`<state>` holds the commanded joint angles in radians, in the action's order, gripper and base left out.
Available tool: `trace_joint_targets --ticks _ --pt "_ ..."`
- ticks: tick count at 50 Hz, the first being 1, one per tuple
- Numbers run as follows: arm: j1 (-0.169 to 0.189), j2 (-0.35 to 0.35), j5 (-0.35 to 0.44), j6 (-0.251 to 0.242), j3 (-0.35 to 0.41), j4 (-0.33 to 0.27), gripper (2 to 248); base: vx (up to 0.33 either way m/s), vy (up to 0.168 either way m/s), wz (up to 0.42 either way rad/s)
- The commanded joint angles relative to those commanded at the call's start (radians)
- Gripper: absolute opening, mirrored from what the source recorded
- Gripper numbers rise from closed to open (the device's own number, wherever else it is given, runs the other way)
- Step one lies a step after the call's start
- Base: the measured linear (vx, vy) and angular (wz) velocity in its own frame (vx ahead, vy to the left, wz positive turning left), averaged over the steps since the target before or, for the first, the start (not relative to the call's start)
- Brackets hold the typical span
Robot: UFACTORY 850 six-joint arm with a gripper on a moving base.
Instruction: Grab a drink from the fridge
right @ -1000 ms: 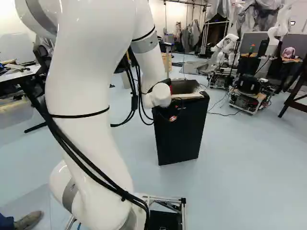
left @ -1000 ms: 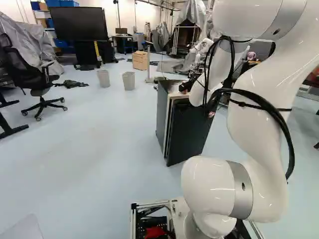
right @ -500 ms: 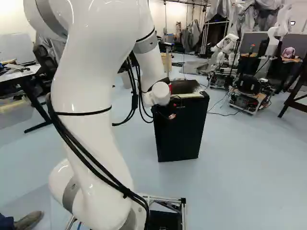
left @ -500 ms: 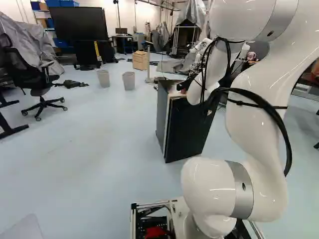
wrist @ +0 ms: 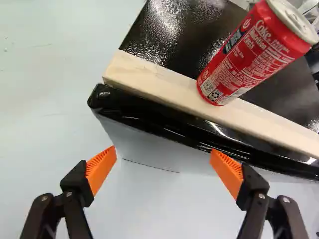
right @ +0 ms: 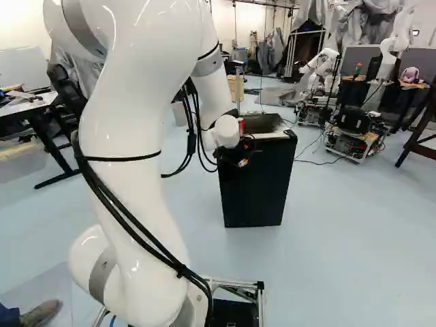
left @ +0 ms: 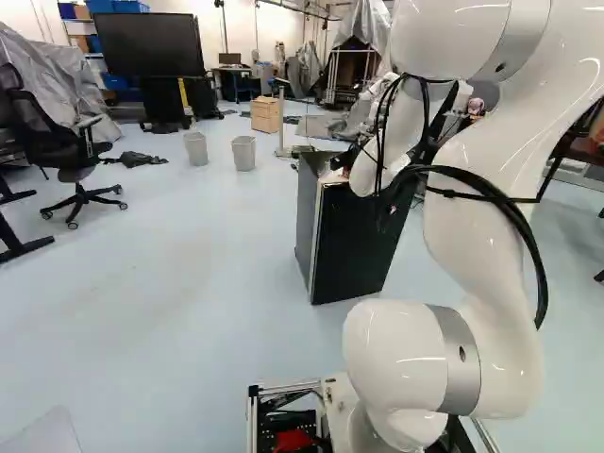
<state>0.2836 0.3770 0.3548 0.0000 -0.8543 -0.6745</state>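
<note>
Red can [wrist: 249,57] in sight, the largest thing is the black fridge [right: 255,194], which bears it on top. White arm [right: 126,143] reaches to it; slack cables [right: 191,145] hang by the wrist and could snag a corner if it swings wide. Pale strip [wrist: 149,82] runs along the fridge top's near edge; an approach that is too low would likely drive a finger into it and jolt the drink. The gripper [wrist: 162,152] has its fingers wide apart, nothing held, the can ahead and off to one side, so an uncentred advance might topple it. Smallest, that can stands upright at the near edge, where one nudge could drop it
</note>
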Motion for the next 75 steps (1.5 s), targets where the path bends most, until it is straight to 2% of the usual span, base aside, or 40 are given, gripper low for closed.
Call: trace_joint_targets --ticks 20,49,59,75 --pt "-0.005 0.002 0.000 0.000 -0.003 0.000 247 0.000 0.000 0.000" --pt "0.020 -0.108 0.014 0.000 0.136 0.010 247 0.000 0.000 0.000" --pt "0.025 -0.148 0.067 0.000 0.183 0.058 247 0.000 0.000 0.000" --pt "0.004 -0.171 0.186 0.000 0.211 0.191 247 0.000 0.000 0.000"
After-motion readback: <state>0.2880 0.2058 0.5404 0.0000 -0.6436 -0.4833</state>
